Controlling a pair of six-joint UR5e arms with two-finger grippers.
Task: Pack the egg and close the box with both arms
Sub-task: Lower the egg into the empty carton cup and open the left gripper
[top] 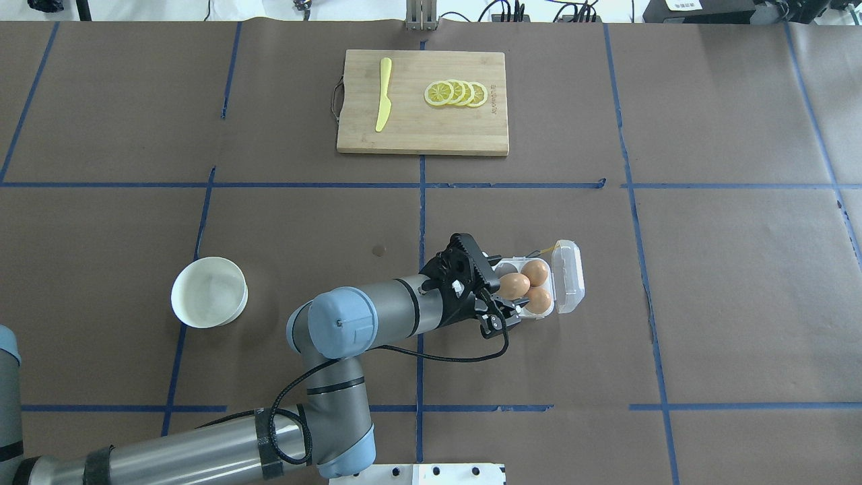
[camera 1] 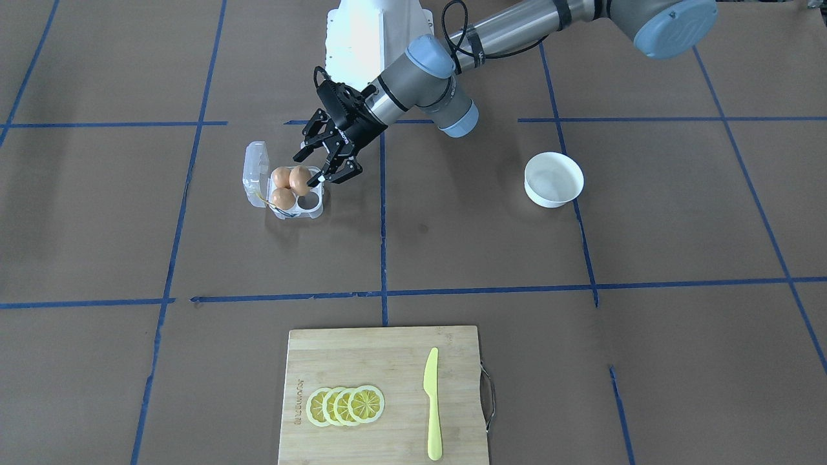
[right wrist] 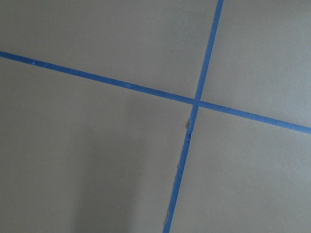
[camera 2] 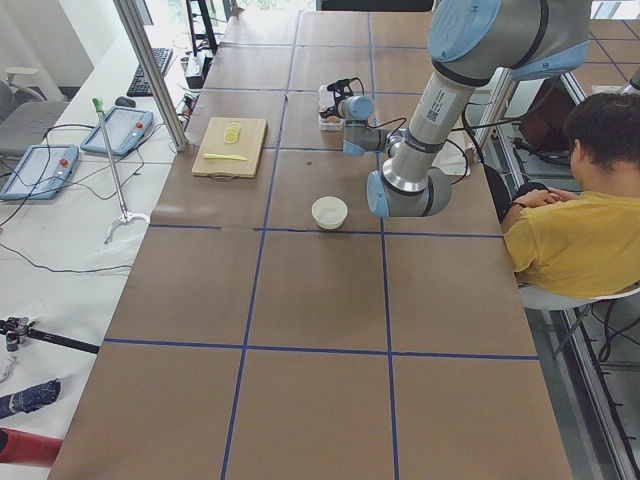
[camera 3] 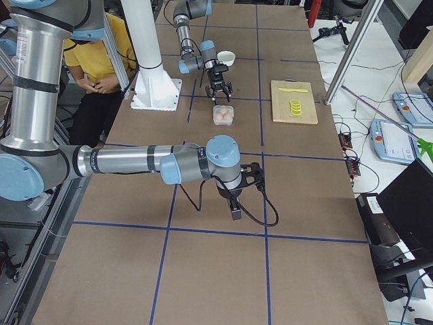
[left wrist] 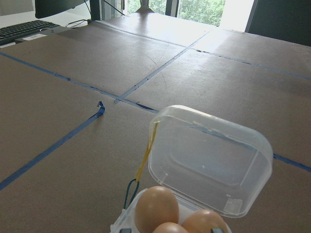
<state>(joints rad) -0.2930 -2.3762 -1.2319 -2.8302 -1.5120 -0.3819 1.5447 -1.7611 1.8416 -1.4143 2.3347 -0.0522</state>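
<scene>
The clear box [camera 1: 315,208] stands with its hinged lid [camera 1: 256,172] open, also in the overhead view [top: 570,276]. Three orange-brown eggs lie in it: two [camera 1: 280,175] [camera 1: 283,197] at the lid side and one [camera 1: 299,179] [top: 514,285] tilted in a cell nearest my left gripper. One cell [camera 1: 310,201] holds nothing. My left gripper [camera 1: 310,169] [top: 500,294] is open, its fingers spread on either side of that near egg. The left wrist view shows the lid [left wrist: 209,160] and egg tops [left wrist: 156,208]. My right gripper [camera 3: 235,206] hovers over bare table; I cannot tell its state.
A white bowl [camera 1: 554,179] stands on my left side. A wooden cutting board [camera 1: 362,361] on the far side of the table carries lemon slices [camera 1: 345,405] and a yellow knife [camera 1: 431,403]. The white pedestal [camera 1: 375,39] is behind the box.
</scene>
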